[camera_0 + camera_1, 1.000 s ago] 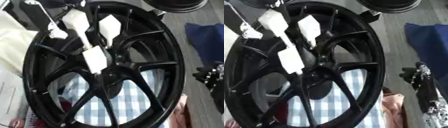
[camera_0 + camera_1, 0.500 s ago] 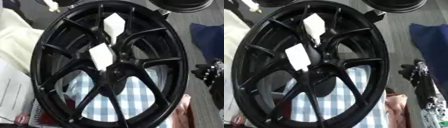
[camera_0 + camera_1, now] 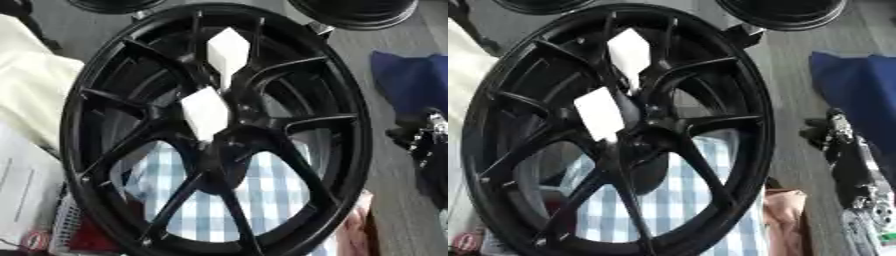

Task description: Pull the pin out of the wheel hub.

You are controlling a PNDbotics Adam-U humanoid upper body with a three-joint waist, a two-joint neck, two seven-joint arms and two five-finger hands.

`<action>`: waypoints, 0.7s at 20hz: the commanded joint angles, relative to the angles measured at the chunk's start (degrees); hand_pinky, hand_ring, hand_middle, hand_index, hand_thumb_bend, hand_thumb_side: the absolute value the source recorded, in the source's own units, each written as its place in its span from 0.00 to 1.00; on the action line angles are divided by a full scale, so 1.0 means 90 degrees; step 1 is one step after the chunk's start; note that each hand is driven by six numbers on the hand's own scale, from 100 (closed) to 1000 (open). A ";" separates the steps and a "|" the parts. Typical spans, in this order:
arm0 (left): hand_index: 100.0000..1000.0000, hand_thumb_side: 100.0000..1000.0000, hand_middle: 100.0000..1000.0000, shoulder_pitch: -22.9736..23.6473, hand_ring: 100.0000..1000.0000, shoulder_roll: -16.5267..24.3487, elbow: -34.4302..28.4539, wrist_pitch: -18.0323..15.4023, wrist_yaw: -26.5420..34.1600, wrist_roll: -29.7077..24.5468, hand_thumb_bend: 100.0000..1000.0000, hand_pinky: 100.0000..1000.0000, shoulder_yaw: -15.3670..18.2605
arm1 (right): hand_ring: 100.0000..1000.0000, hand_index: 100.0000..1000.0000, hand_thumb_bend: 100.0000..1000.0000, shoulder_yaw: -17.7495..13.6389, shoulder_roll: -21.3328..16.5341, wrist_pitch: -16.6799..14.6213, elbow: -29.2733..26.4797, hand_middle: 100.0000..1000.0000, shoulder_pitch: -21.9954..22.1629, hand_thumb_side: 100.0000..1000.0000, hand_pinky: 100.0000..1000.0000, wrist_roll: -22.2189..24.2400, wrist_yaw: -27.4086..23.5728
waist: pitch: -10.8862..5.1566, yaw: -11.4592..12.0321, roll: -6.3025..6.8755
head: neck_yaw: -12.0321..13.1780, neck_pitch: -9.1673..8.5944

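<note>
A big black spoked wheel hub [image 3: 353,150] fills both views, tilted, its centre near the middle. Two white block-shaped pins stick out of it: one [image 3: 227,51] high up between the upper spokes, the other [image 3: 205,113] just above and left of the centre. My right hand [image 3: 826,134], black with silver parts, hangs at the right edge beside the rim, apart from the wheel and the pins. It touches nothing that I can see. My left hand shows in neither view.
A blue-and-white checked cloth [image 3: 262,200] lies under the wheel. A cream cloth [image 3: 35,95] and white sheets [image 3: 22,195] lie at the left, a dark blue cloth [image 3: 859,85] at the right. Other black wheels [image 3: 359,12] stand at the top edge, something pink [image 3: 785,215] at the lower right.
A third white pin that stood at the wheel's upper left moved up and left and has left the picture. The camera has also shifted, so the wheel sits more centred.
</note>
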 commanded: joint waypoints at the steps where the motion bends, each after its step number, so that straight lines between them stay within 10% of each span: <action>1: 0.89 0.68 0.85 0.0210 0.85 0.0312 0.0133 0.0024 0.0094 0.0084 0.40 0.76 0.0270 | 0.71 0.61 0.00 -0.0078 -0.0058 -0.0022 -0.0170 0.47 0.0019 0.85 0.87 -0.0044 -0.0040 | -0.0153 -0.0006 0.0001 | -0.0024 -0.0110; 4: 0.88 0.86 0.83 0.0390 0.83 0.0259 0.0159 0.0055 0.0167 0.0296 0.35 0.74 0.0363 | 0.71 0.61 0.00 -0.0084 -0.0033 -0.0021 -0.0180 0.47 0.0023 0.85 0.87 -0.0059 -0.0045 | -0.0147 -0.0004 -0.0033 | -0.0004 -0.0136; 9: 0.75 0.70 0.68 0.0423 0.72 0.0173 -0.0406 -0.0100 0.0692 0.0957 0.02 0.63 0.0491 | 0.71 0.61 0.00 -0.0085 -0.0045 -0.0031 -0.0202 0.47 0.0019 0.81 0.87 -0.0052 -0.0066 | -0.0170 0.0017 -0.0076 | 0.0021 -0.0130; 14: 0.73 0.62 0.66 0.0912 0.71 -0.0310 -0.2420 -0.0214 0.2441 0.3647 0.00 0.60 0.0721 | 0.71 0.61 0.00 -0.0122 -0.0105 -0.0092 -0.0335 0.47 -0.0004 0.73 0.87 -0.0015 -0.0068 | -0.0160 0.0040 -0.0134 | 0.0028 -0.0172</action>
